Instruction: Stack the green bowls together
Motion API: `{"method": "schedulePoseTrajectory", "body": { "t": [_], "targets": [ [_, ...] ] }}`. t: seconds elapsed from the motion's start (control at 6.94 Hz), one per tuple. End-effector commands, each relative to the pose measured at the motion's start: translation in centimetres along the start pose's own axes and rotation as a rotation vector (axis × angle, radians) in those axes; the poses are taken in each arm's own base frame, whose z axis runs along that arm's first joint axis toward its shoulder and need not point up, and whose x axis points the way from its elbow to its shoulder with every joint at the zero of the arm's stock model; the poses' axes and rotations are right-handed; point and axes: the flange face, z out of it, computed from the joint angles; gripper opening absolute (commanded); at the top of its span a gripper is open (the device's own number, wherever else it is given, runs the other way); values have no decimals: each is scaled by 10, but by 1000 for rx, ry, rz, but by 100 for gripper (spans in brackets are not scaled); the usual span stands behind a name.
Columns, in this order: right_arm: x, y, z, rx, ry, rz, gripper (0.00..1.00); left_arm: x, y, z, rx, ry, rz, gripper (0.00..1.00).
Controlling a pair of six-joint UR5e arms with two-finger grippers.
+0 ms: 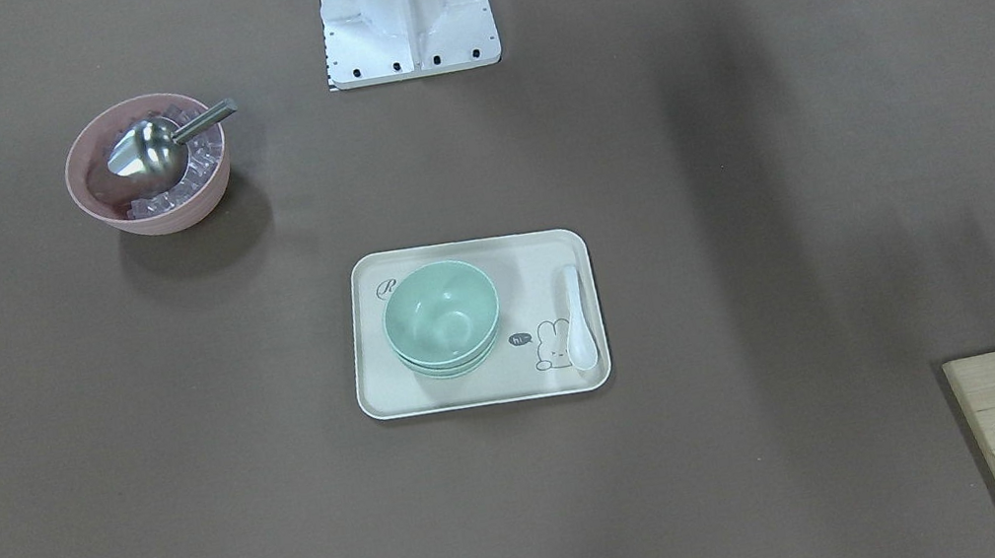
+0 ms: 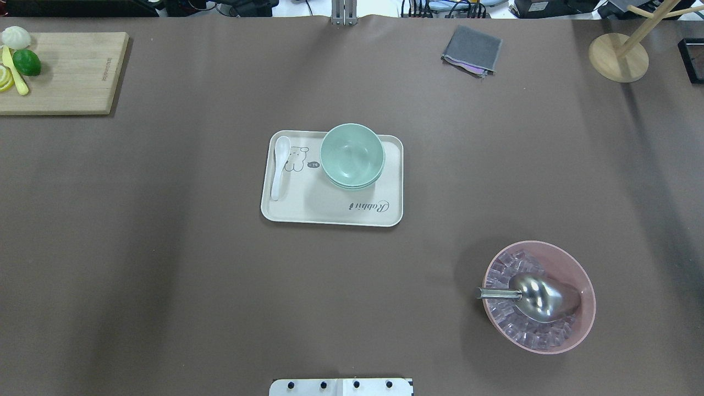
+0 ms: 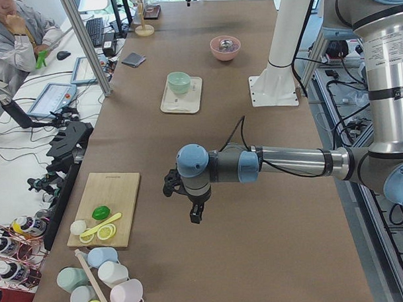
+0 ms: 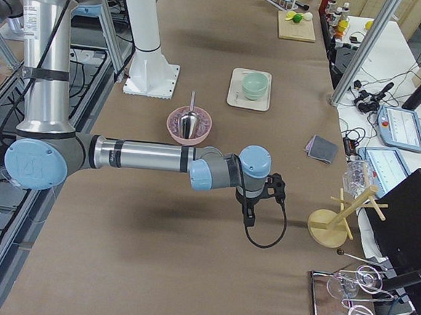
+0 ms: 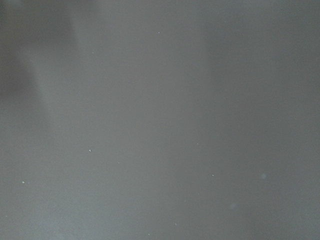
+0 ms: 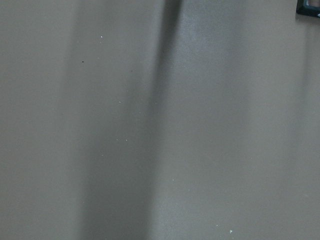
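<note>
The green bowls (image 1: pixel 442 318) sit nested in one stack on the cream tray (image 1: pixel 485 386). The stack also shows in the overhead view (image 2: pixel 352 155), the left side view (image 3: pixel 179 81) and the right side view (image 4: pixel 255 85). My left gripper (image 3: pixel 194 214) hangs over bare table far from the tray, seen only in the left side view; it is open. My right gripper (image 4: pixel 251 212) hangs over bare table near the right end, seen only in the right side view; it is open. Both wrist views show brown table, the right one also a black object's corner.
A white spoon (image 2: pixel 279 168) lies on the tray beside the bowls. A pink bowl (image 2: pixel 572 330) of ice holds a metal scoop (image 2: pixel 536 296). A wooden board (image 2: pixel 71 71) with lime and lemon, a grey cloth (image 2: pixel 472 49) and a wooden stand (image 2: pixel 619 55) sit at the table's far side.
</note>
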Motion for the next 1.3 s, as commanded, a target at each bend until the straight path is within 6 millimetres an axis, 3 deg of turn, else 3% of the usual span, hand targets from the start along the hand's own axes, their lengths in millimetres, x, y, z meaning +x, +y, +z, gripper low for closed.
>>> {"method": "schedulePoseTrajectory", "body": {
  "t": [0.0,0.14,0.29,0.43,0.58,0.86,1.15],
  "targets": [
    [-6,-8,-2,-6,15,-4,100,-15,18,2,-1,1,-32,99],
    [-6,-11,-4,-3,18,-4,100,-21,19,-3,8,3,-56,99],
    [-7,-12,-5,-1,20,-6,100,-38,18,8,-37,25,-134,99],
    [-7,-17,-7,5,41,-8,100,-40,13,-3,-27,27,-158,99],
    [-7,-18,-8,5,46,-6,100,-40,12,-9,-14,26,-158,99],
    [-7,-17,-9,8,45,-7,100,-19,-3,-32,33,17,-107,99],
    [-3,-16,-11,3,46,7,100,-19,-3,-33,36,5,-100,99]
  ]
}}
